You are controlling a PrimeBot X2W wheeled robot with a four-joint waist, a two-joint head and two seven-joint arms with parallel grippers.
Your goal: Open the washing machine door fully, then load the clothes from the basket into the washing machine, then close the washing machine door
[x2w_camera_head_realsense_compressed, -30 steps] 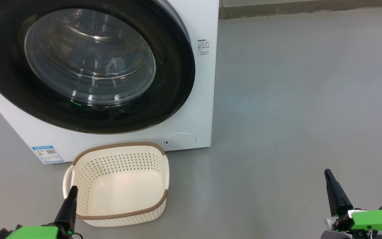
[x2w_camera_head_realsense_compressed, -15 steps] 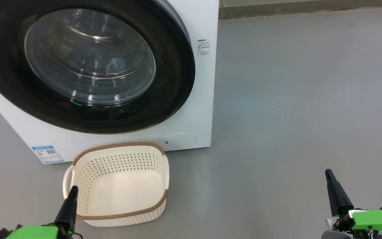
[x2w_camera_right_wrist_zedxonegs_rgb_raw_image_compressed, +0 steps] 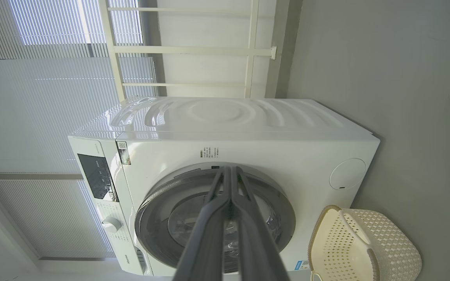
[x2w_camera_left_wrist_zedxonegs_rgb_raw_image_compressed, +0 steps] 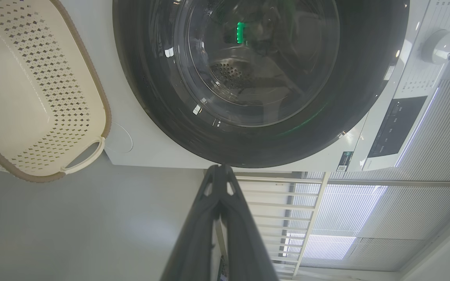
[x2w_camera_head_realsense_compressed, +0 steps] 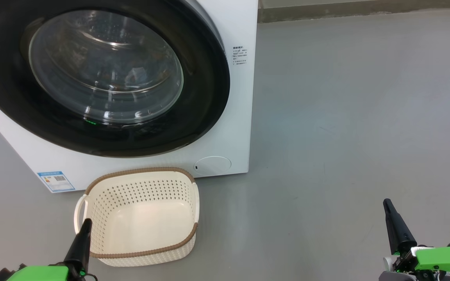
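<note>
Washing machine door point(x2w_camera_head_realsense_compressed: 209, 97) ahead looks seated, basket point(x2w_camera_head_realsense_compressed: 139, 171) empty: I'd park my left end effector point(x2w_camera_head_realsense_compressed: 87, 222) and right end effector point(x2w_camera_head_realsense_compressed: 386, 203), both pinched closed, clear.

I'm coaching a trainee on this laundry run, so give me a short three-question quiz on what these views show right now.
1. True or false: clothes lie in the basket.
2. The washing machine door is: A) swung fully open, B) closed, C) off its hinge.
3. Fill in: the left gripper and the right gripper both have their jaws ____, holding nothing.

Key: 1 false, nothing lies in it; 2 B; 3 shut.
</note>
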